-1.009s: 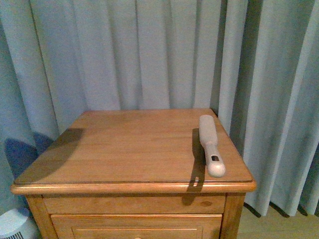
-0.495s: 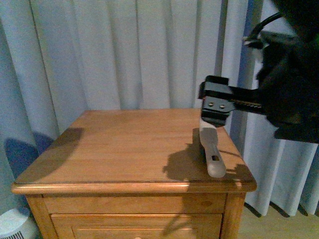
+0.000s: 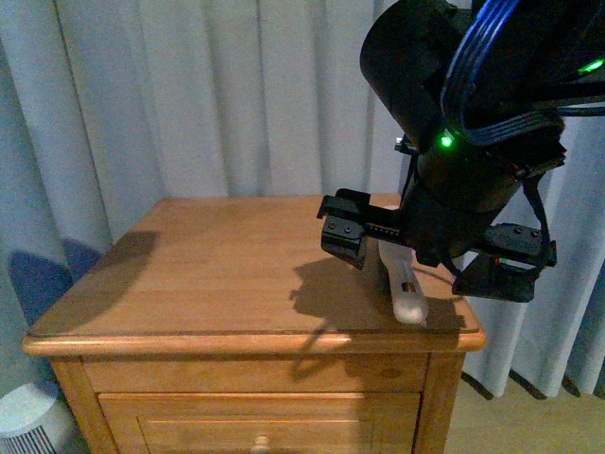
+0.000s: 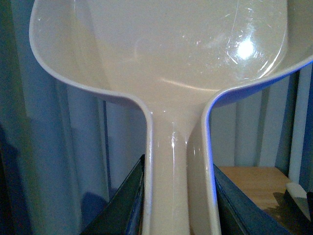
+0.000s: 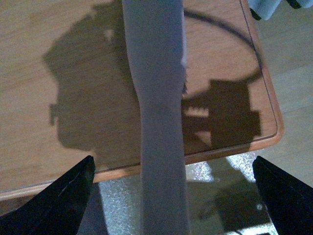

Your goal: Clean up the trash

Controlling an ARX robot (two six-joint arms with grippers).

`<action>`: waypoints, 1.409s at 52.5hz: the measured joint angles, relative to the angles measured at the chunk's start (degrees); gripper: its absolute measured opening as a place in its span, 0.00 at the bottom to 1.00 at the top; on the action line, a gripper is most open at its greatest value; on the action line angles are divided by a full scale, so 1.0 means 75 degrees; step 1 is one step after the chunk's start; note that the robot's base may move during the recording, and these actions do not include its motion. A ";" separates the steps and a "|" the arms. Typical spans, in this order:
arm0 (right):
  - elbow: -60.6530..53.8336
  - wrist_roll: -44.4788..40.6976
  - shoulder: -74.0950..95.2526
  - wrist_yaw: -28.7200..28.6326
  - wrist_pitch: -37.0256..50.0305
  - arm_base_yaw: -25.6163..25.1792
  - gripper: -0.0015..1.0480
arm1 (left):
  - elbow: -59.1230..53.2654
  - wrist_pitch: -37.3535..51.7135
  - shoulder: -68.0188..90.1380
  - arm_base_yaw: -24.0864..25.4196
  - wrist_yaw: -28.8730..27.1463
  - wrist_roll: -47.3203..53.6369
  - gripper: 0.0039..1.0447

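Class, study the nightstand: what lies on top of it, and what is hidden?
A pale handled tool lies near the nightstand's right edge. The open right end effector above covers the tool's far end and the wood beneath.

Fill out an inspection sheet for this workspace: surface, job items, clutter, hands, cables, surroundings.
Surface: wooden nightstand top; only a brush seen on it.
Job's things: trash, nothing seen; beige dustpan carried by the left hand; grey-white brush lying near the top's right edge.
Clutter: nothing seen.
Hands: left hand shut on the dustpan's handle; right hand open, fingers spread either side of the brush, not touching it.
Cables: blue cable running along the right arm.
Surroundings: pale curtains behind; white ribbed appliance on the floor, left of the nightstand.
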 joint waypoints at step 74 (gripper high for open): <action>-0.5423 -0.3824 -0.6674 0.1271 0.4319 0.0050 0.19 | 0.0000 0.0000 0.0000 0.0000 -0.0006 -0.0003 0.27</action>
